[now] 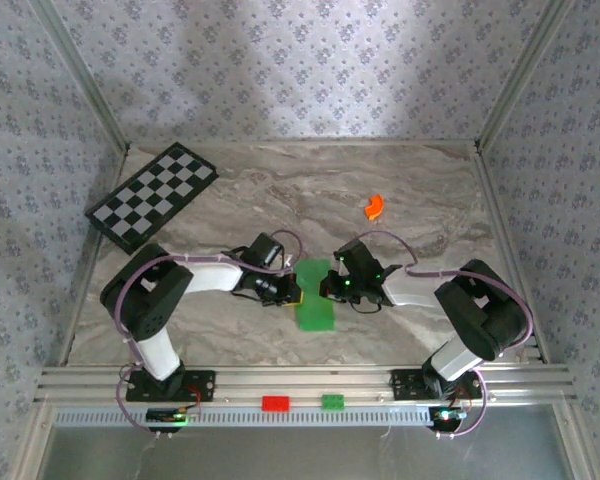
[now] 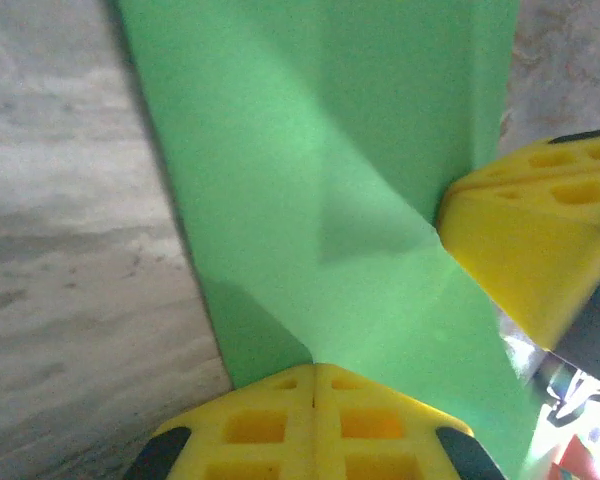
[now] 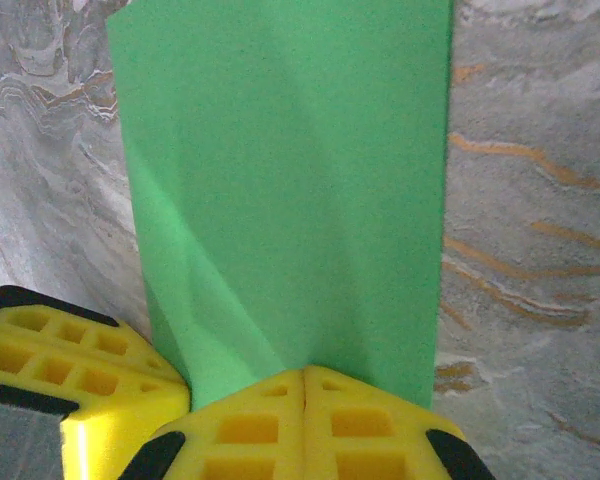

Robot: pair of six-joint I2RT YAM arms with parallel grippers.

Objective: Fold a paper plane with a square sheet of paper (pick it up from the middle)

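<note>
The square sheet of paper (image 1: 316, 305) (bright green, creased) sits pinched in both jaws.

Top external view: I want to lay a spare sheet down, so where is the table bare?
Bare marble lies at the back, between the checkered board and the orange piece, and in front, between the two arm bases below the green paper. The middle is crowded: the left gripper and right gripper both pinch that paper.
</note>
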